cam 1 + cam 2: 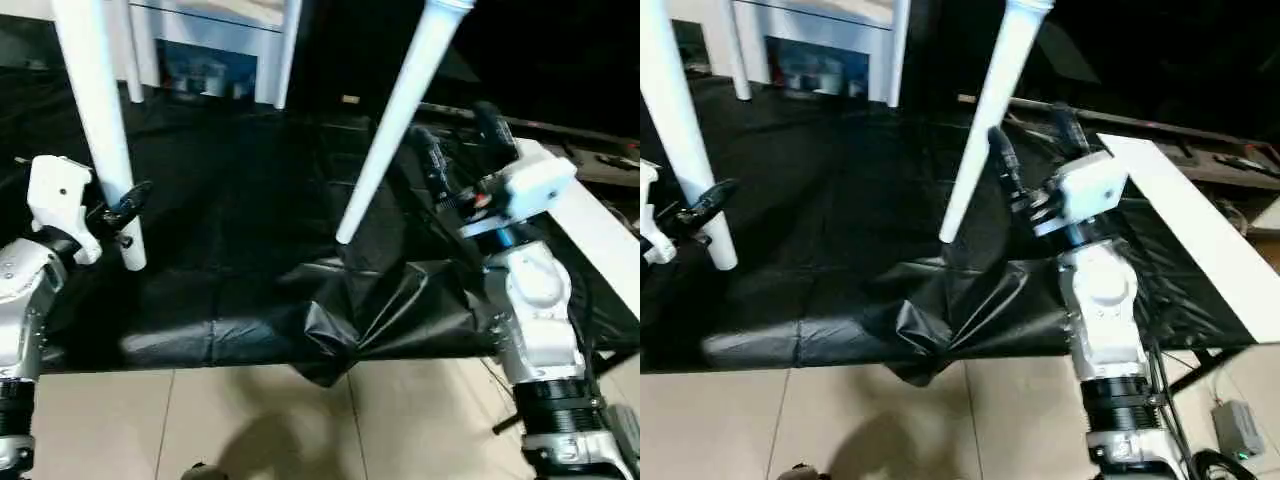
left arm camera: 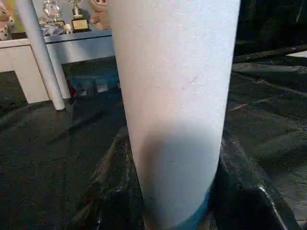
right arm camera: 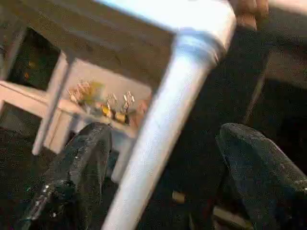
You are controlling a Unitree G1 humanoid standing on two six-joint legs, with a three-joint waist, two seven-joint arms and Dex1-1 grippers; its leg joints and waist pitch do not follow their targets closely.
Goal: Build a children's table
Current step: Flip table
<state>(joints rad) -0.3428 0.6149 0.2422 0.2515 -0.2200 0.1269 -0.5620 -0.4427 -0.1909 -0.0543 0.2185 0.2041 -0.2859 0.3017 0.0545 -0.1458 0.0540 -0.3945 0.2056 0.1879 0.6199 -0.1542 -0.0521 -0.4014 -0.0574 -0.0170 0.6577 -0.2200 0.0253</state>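
Left wrist view: claw (image 1: 128, 208) around table leg (image 1: 100, 120)

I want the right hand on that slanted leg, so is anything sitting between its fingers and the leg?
Nothing visible. The right gripper is open, its fingers both to the right of the slanted leg with only open air between.

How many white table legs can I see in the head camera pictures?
4: one leg at the left gripper, one tilted leg beside the right gripper, two far legs by the cabinet. None seems hidden.
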